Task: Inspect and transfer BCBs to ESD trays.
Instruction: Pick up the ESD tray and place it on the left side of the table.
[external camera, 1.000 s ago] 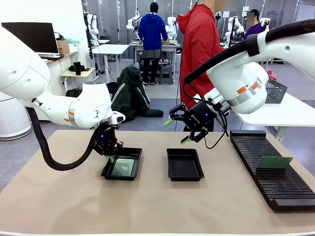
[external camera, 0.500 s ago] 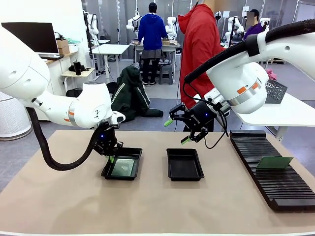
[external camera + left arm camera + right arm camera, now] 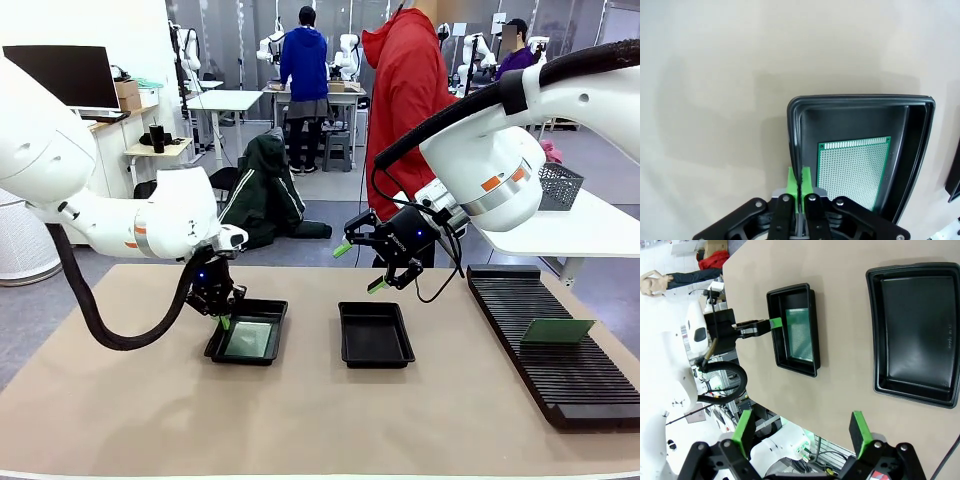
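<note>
- Not much has moved in the last second: the left arm has swung a touch toward the robot's left, and the left tool [image 3: 224, 318] and the left ESD tray [image 3: 270, 310] have crept that way with it. The right arm hasn't budged.
- The left tool's pads are pressed together on the thin rim of the left ESD tray [image 3: 860, 98] near the middle of one side, so it looks clamped on the tray itself, not on a board.
- One BCB [image 3: 854, 170] lies flat on that tray's floor, off toward the side away from the pinch.
- The right tool [image 3: 360, 268] hangs above the right ESD tray [image 3: 375, 335] with its pads wide apart and nothing in them. That tray is bare inside.
- A second BCB [image 3: 557, 331] stands on edge in the slotted rack [image 3: 540, 370] on the robot's right.
- My read: the step in hand is nudging the loaded tray across the worktop [image 3: 300, 420].
- To do that well, I'd keep the tray flat on the worktop and drag it slowly. A one-sided pinch on a flared rim could tip the tray or slip, and the loose board would then slide around.
- I'd also keep it well apart from the right ESD tray and let go only once it sits flat.
</note>
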You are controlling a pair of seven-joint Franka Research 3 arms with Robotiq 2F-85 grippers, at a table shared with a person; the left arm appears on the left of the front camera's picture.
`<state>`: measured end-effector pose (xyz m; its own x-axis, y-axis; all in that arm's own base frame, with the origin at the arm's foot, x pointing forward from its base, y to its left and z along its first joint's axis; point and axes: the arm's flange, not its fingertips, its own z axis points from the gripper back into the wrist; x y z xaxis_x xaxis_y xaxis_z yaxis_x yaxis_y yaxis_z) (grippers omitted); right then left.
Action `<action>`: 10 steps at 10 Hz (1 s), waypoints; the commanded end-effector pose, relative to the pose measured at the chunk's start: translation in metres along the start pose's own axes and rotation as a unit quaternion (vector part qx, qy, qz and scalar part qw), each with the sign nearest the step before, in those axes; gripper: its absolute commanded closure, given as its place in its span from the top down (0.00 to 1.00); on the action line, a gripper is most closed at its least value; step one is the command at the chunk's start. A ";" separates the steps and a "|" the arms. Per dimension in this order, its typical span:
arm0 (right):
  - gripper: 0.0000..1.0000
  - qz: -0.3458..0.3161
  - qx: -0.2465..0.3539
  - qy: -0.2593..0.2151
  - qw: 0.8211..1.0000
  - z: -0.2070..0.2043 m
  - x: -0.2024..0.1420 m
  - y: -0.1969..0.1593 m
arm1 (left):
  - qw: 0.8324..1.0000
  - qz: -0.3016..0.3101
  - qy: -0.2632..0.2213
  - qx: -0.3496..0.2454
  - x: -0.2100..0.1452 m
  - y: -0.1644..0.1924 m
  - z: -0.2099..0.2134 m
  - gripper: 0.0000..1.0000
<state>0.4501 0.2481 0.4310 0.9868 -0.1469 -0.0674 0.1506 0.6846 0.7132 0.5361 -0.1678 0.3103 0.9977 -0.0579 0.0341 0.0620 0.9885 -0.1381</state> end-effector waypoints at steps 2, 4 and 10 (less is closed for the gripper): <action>1.00 -0.005 -0.005 -0.001 1.000 -0.001 0.003 0.003 | 0.997 -0.003 -0.016 -0.071 -0.007 0.042 0.007 0.00; 1.00 -0.005 -0.005 -0.001 1.000 -0.001 0.003 0.003 | 0.995 0.000 -0.026 -0.094 -0.012 0.059 0.019 0.00; 1.00 -0.005 -0.005 -0.001 1.000 -0.001 0.003 0.003 | 0.990 0.000 -0.024 -0.136 -0.027 0.127 0.055 0.01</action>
<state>0.4502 0.2481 0.4309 0.9868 -0.1469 -0.0675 0.1507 0.6845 0.7132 0.5249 -0.0479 0.3411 0.9963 -0.0301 0.0800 0.0572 0.9300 -0.3631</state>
